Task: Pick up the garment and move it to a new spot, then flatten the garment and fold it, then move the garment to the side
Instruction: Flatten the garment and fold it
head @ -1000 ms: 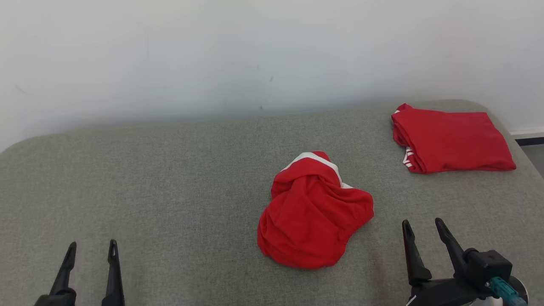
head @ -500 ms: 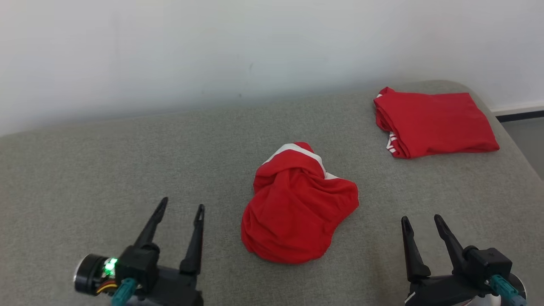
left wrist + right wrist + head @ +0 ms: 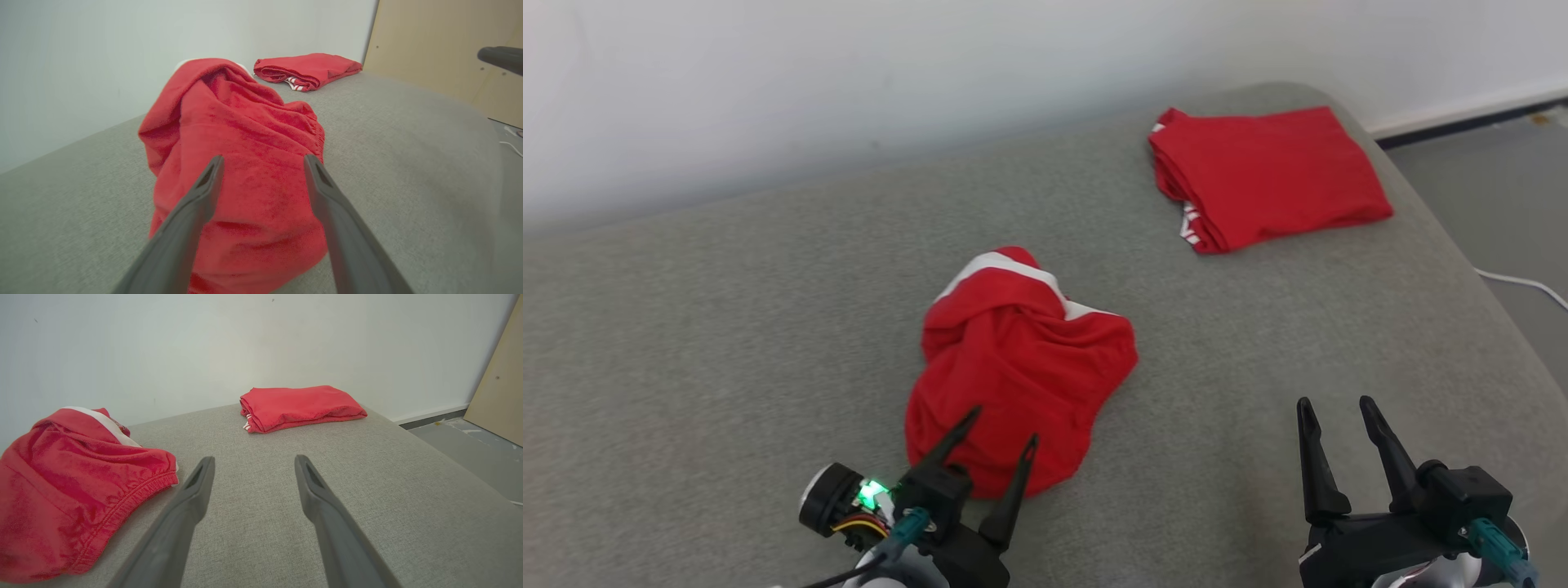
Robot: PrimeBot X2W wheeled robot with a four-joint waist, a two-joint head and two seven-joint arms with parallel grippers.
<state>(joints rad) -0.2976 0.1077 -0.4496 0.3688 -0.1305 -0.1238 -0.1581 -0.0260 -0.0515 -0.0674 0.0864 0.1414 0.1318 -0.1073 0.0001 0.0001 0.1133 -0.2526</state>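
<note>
both left hand (image 3: 1005, 423) and right hand (image 3: 1333, 400) gape; right wrist view shows the garment (image 3: 61, 477) with its elastic hem (image 3: 135, 490).

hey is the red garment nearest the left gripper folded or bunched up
Bunched up. The red garment lies in a wrinkled heap, white band twisted on top, unlike the folded garment lying flat farther back.

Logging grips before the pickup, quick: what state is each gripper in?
Left gripper: open, empty, right at the crumpled garment.
Right gripper: open, holding nothing.
</note>
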